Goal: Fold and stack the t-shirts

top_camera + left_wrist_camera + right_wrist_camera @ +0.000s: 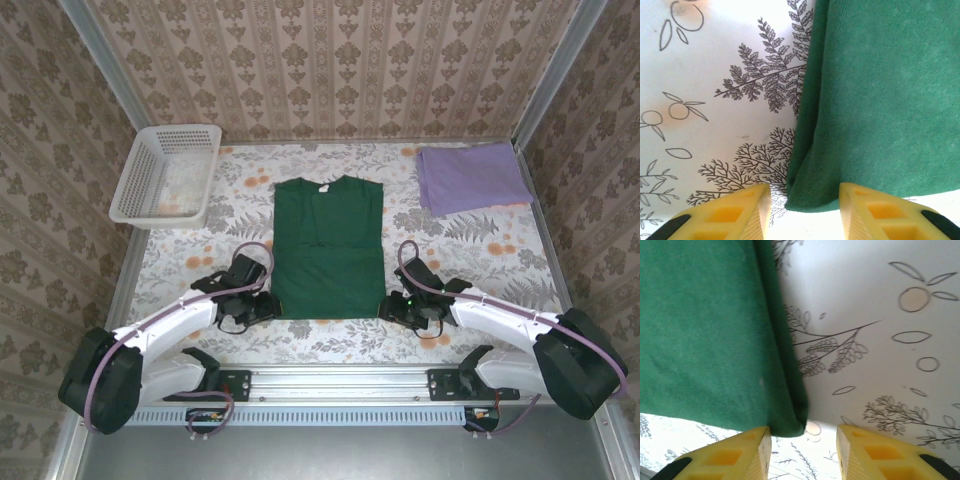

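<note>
Holding: nothing yet. The left gripper [264,308] and right gripper [392,308] both have their jaws apart, each straddling a near hem corner of the dark green t-shirt [328,245].
Shirt places: the green one lies flat mid-table [200,250] with its sleeves folded in. The lilac t-shirt [470,177] is folded at the far right.
Risk, right corner: it sits against one finger [750,452], off-centre, so closing may nudge it aside.
Risk, layers: the side folds look thick, so a shallow bite could catch only the top layer and let the fold open.
Risk, uneven lift: if one corner slips, the hem skews.

No legible text, label, brand, number or sign on any surface
</note>
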